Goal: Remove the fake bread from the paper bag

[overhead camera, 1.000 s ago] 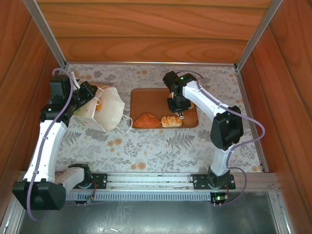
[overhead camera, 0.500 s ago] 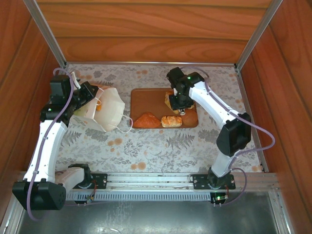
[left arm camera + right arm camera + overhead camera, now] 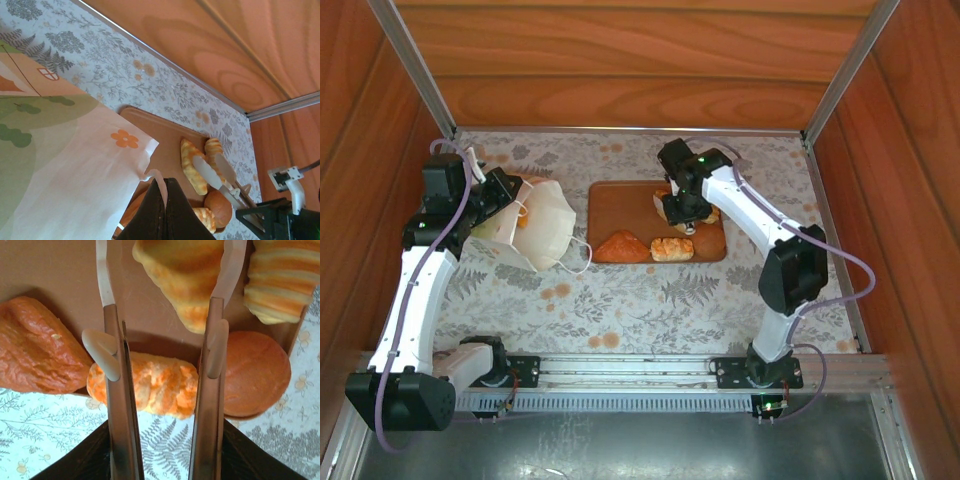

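Observation:
The white paper bag [image 3: 545, 228] lies tilted at the left of the table, and my left gripper [image 3: 506, 203] is shut on one of its handles. In the left wrist view a handle of the paper bag [image 3: 60, 150] is pinched between the jaws of the left gripper [image 3: 165, 186]. Fake bread lies on the brown board [image 3: 620, 200]: a triangular piece [image 3: 622, 247], a ridged loaf [image 3: 671, 249], a croissant [image 3: 185, 275], a striped croissant [image 3: 282, 280] and a round bun [image 3: 255, 372]. My right gripper [image 3: 167, 260] is open astride the croissant, its left finger apart from it.
Wooden walls with metal corner rails close the table in at the back and both sides. The cloth is flower-printed. The board [image 3: 165, 145] sits just right of the bag's mouth, with the right gripper's white fingers [image 3: 210, 172] above it.
The right gripper has turned a little and opened wider over the board. The left arm and the bag have not moved.

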### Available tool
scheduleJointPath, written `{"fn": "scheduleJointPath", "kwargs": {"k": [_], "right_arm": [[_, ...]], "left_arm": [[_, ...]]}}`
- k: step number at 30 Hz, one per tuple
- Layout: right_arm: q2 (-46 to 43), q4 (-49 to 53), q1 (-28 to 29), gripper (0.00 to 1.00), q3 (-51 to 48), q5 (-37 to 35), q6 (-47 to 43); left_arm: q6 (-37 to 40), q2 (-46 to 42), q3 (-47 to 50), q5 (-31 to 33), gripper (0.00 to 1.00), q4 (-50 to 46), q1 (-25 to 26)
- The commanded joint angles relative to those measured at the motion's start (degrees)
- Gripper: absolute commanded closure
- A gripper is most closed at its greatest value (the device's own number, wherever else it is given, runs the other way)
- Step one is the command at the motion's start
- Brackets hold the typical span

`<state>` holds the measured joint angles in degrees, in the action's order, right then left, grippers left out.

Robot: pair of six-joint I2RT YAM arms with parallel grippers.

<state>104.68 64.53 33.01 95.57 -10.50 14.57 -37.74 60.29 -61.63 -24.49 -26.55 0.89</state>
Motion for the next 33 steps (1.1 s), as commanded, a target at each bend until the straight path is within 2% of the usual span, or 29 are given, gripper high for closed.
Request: {"fn": "scheduleJointPath", "kwargs": {"k": [1,8,18,24,33], "right_arm": [[2.3,-0.2,-1.3,0.49,3.1,0.4,-3.0],[5.6,0.7,-2.1,0.51,3.5,-0.2,-1.6],[2.0,-0.7,-2.2,0.57,-1.1,-2.0,9.8],[2.7,0.6,-2.2,0.56,0.4,-3.5,10.9],[-1.8,-2.9,-2.2,0.48,-0.8,1.1,7.5]], "left_arm": [[0.8,-0.6,0.2,-0.7,1.0,0.9,0.2],[0.7,-1.1,0.3,-0.5,1.0,0.9,0.2],[0.4,-0.2,-0.1,-1.1,1.0,0.9,0.2],[0.6,0.0,-0.2,-1.3,1.0,0.9,0.2],[0.9,-0.4,0.2,-1.3,1.0,0.9,0.2]]}}
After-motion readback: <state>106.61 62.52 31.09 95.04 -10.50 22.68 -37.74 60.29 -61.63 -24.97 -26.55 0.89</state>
